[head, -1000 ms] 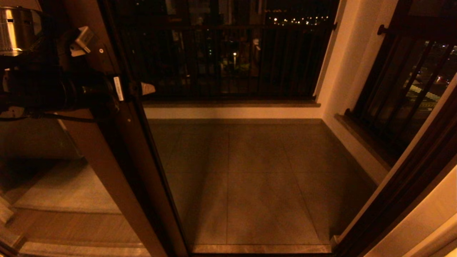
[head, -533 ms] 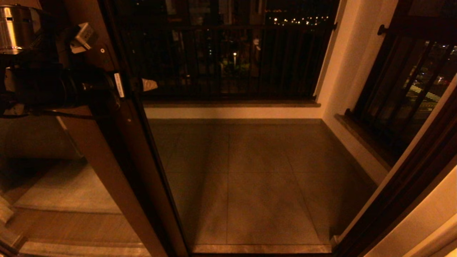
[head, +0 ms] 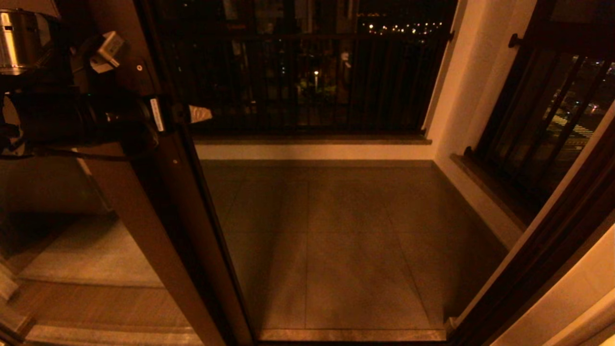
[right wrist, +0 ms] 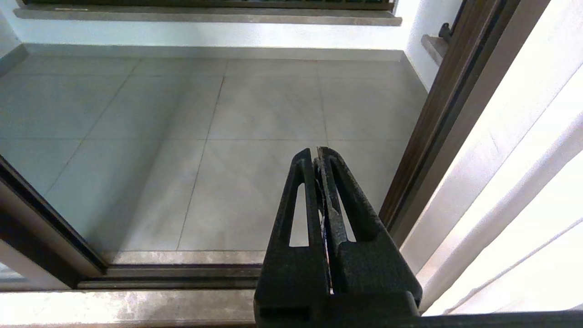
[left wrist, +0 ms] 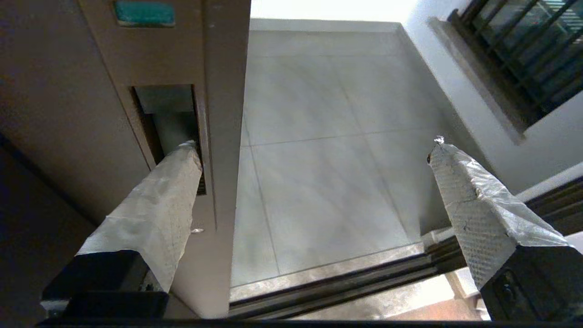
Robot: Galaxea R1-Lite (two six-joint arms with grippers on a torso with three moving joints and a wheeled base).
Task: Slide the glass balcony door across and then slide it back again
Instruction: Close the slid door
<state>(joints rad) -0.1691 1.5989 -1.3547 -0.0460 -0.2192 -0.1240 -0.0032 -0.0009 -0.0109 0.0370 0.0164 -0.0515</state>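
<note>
The glass balcony door stands at the left, and its brown upright slants down towards the floor track. The upright carries a dark recessed handle and a green oblong patch. My left gripper is open and straddles the upright's edge. One taped fingertip sits in the handle recess. The other fingertip hangs in free air past the door's edge. My right gripper is shut on nothing, low above the threshold, and is out of the head view.
The doorway is open onto a grey tiled balcony floor. A black barred railing closes the far side, and a barred window is at the right. The brown fixed frame and the floor track bound the opening.
My left gripper has risen slightly along the upright. The door has hardly shifted.
</note>
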